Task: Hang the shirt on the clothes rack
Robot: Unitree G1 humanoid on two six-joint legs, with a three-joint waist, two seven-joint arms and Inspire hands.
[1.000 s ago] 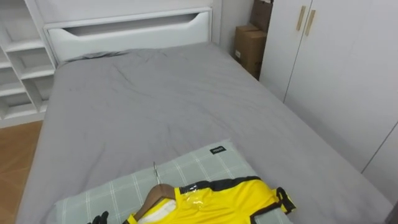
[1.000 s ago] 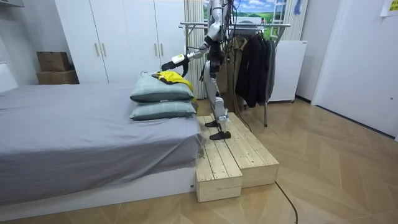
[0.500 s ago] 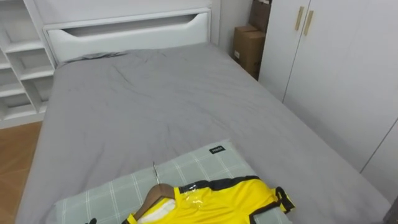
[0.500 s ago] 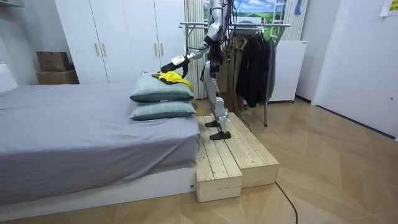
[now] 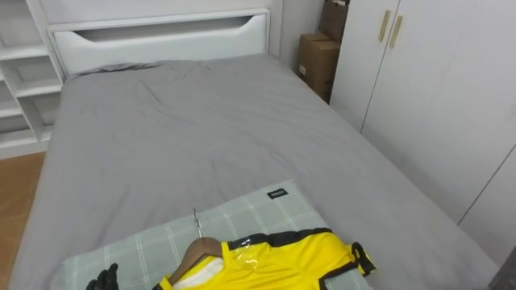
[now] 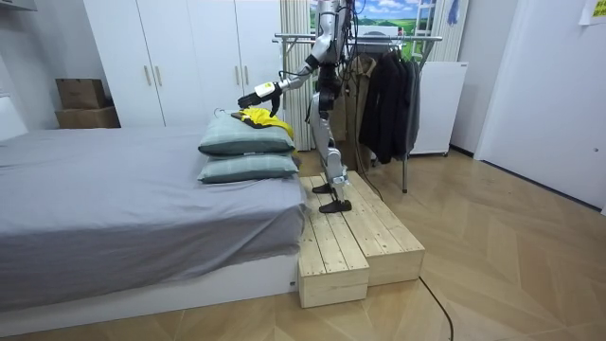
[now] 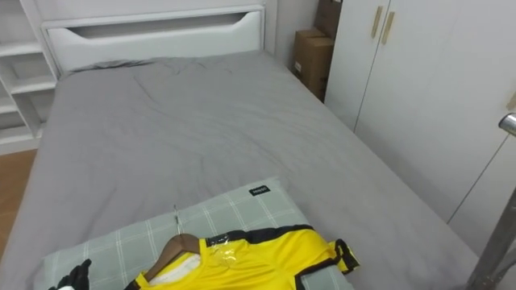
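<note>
Item: yellow shirt (image 5: 282,258) with black trim, on a wooden hanger (image 5: 196,250). It lay flat on the top pillow (image 5: 153,246), a pale green check one, at the foot end of the bed (image 5: 201,137). The hanger's metal hook pointed toward the headboard (image 5: 161,32). A second pillow (image 6: 246,168) lay under the first.

Left hand (image 5: 103,279): it was at the lower left of the eye views, over the pillow and just left of the hanger, touching neither shirt nor hanger. The dark fingertips stood apart and loose, gripping nothing. In the room view the arm reached out over the pillows, the hand above the shirt.

Robot: it stood upright on a wooden platform (image 6: 350,246) at the bed's end, facing the bed, with a clothes rack (image 6: 379,40) close behind it. Dark garments (image 6: 388,95) hung on the rack.

Surroundings: grey sheet, smooth apart from a few creases. White wardrobe (image 5: 435,80) along the bed's right side. Cardboard boxes (image 5: 316,60) in the corner past it. White shelves (image 5: 20,80) left of the headboard.
</note>
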